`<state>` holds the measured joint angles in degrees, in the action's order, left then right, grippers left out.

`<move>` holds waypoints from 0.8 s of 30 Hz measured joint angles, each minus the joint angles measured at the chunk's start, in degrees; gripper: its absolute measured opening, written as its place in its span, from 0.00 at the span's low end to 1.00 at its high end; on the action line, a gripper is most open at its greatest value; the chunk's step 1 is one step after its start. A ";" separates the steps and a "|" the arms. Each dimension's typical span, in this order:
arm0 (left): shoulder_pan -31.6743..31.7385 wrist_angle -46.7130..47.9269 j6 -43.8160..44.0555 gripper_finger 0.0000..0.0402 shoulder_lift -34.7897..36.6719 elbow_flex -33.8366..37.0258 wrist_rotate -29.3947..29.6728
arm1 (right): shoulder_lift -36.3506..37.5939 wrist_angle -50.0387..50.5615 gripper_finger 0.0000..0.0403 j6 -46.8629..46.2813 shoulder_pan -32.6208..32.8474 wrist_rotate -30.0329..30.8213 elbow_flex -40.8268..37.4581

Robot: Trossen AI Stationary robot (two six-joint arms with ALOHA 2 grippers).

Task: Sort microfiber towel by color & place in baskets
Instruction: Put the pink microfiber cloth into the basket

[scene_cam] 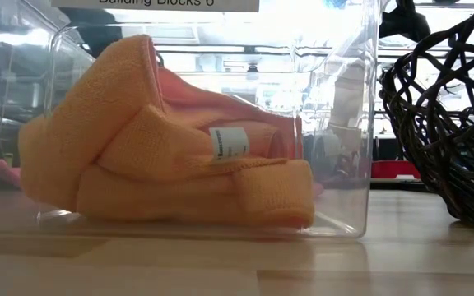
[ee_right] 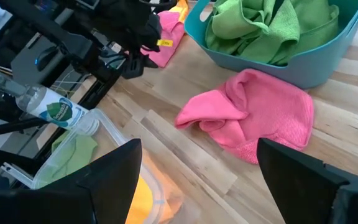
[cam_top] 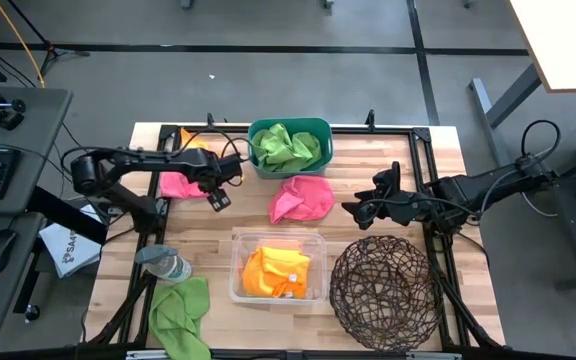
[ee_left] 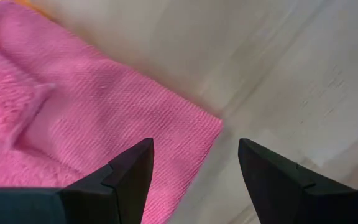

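- Left gripper [ee_left: 194,165], fingers partly open, hovers over the corner of a flat pink towel [cam_top: 180,184] at the table's left; closing here risks pinching only the thin edge, which may slip.
- Crumpled pink towel [cam_top: 301,198] lies mid-table beside the teal tub [cam_top: 290,127].
- Right gripper [ee_right: 197,165], wide open and empty, waits near the wire basket [cam_top: 386,290].
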<state>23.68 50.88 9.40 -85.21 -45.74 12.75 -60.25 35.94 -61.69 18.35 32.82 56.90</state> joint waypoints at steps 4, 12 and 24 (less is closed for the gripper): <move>-0.02 -0.18 -2.11 0.55 -3.22 0.00 0.70 | 0.00 -0.01 0.78 0.00 0.00 0.00 0.00; -0.11 -1.71 -7.08 0.37 -8.83 -0.31 0.65 | 0.00 0.20 0.78 -1.36 0.00 0.00 0.00; 0.00 0.54 -9.03 0.01 4.56 -3.53 0.92 | 0.00 0.22 0.78 -0.48 0.00 0.37 0.00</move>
<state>23.68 51.42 0.36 -80.65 -49.26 13.66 -60.25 36.16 -62.16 18.35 33.19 56.90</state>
